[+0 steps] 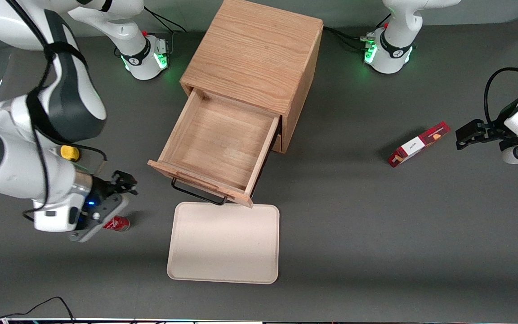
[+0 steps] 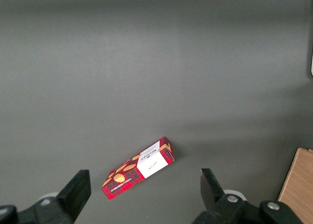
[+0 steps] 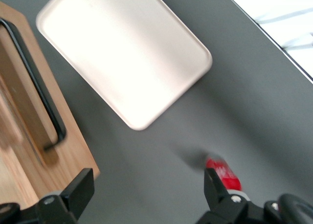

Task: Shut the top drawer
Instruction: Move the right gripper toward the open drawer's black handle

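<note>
The top drawer [image 1: 216, 135] of the wooden cabinet [image 1: 254, 49] stands pulled far out and is empty inside. Its front, with the raised lip and the black wire handle [image 1: 196, 194], faces the front camera. My right gripper [image 1: 124, 181] is open and empty, high over the table beside the drawer front, toward the working arm's end and apart from it. In the right wrist view the drawer front [image 3: 19, 136] and its handle [image 3: 36, 84] show beside one finger [image 3: 80, 190]; the gripper [image 3: 146, 192] has bare table between its fingers.
A cream tray [image 1: 223, 243] lies on the table just in front of the drawer; it also shows in the right wrist view [image 3: 122, 53]. A red can [image 1: 116, 223] lies close by my gripper. A red cracker box [image 1: 418, 144] lies toward the parked arm's end.
</note>
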